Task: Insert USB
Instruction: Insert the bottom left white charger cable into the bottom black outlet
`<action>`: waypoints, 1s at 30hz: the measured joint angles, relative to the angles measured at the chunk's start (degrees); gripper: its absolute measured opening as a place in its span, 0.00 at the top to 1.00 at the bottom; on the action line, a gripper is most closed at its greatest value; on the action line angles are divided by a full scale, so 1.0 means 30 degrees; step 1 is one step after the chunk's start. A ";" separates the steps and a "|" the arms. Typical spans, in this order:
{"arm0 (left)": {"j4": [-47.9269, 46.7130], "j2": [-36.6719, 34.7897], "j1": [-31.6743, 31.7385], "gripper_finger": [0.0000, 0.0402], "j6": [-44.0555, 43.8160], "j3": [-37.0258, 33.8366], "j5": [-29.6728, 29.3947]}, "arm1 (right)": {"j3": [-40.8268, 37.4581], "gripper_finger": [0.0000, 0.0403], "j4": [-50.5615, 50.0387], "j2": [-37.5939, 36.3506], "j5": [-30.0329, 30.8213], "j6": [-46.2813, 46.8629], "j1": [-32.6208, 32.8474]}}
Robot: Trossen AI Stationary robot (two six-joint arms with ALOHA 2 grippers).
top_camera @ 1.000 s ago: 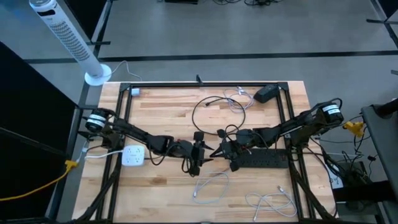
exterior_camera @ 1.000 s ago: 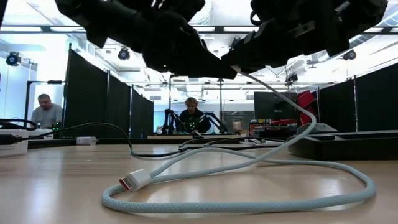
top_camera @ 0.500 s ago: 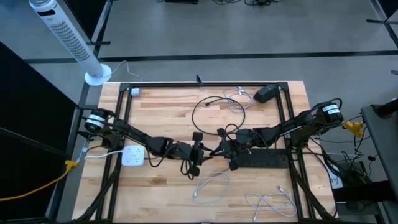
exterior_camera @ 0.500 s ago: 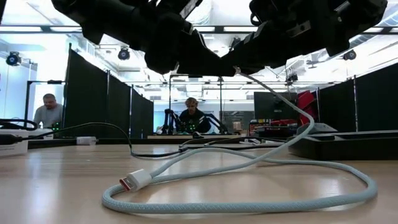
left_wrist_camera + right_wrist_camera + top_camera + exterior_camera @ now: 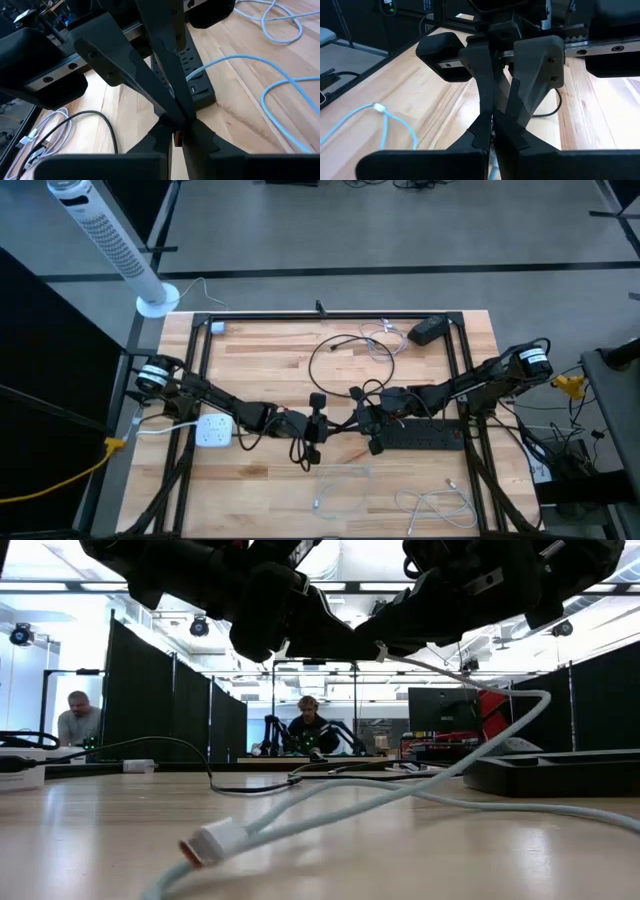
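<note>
Both grippers are meeting nose to nose over the middle of the wooden table (image 5: 260, 360), just off the end of the black power strip (image 5: 425, 437). The left gripper (image 5: 318, 425) is pinching shut on the light blue cable (image 5: 400, 790) near its raised end; the left wrist view is showing a small plug tip (image 5: 177, 138) peeking out between its closed fingers (image 5: 150, 142). The right gripper (image 5: 358, 420) is sitting fully closed too, its fingers (image 5: 512, 135) pressed together on the same cable end, touching the left one's tips. Which gripper is carrying the load, cannot tell.

The rest of the cable is hanging down from the grippers and trailing across the table toward the near edge, with its other plug (image 5: 212, 840) lying flat on the wood. The power strip is lying beside the right arm, sockets up, nothing plugged in where visible. A white outlet block (image 5: 212, 430) is sitting under the left arm.
</note>
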 joint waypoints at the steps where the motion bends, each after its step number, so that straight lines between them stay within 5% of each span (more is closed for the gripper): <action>1: 0.0010 0.0000 -0.0007 0.96 0.0000 0.0000 -0.0015 | 0.0000 0.99 0.0012 -0.0055 0.0000 -0.0179 0.0007; 14: -0.0102 -0.0061 0.0029 0.96 -0.0073 0.0015 -0.0398 | 0.0006 0.57 -0.5360 -0.5546 0.2616 -0.1885 0.0119; 20: 0.0228 -0.0051 -0.0007 0.96 -0.0317 0.0015 -0.0409 | -0.0549 0.50 -0.8388 -0.9063 0.6204 -0.1740 0.1103; 24: 0.0850 -0.0051 0.0007 0.96 -0.0556 0.0015 -0.0430 | -0.3269 0.51 -0.4922 -1.0267 0.8289 -0.1953 0.1678; 30: 0.6321 -0.0036 0.0174 0.96 -0.0864 -0.1179 0.1376 | -0.7993 0.55 0.4245 -0.9793 0.7815 -0.0333 0.1712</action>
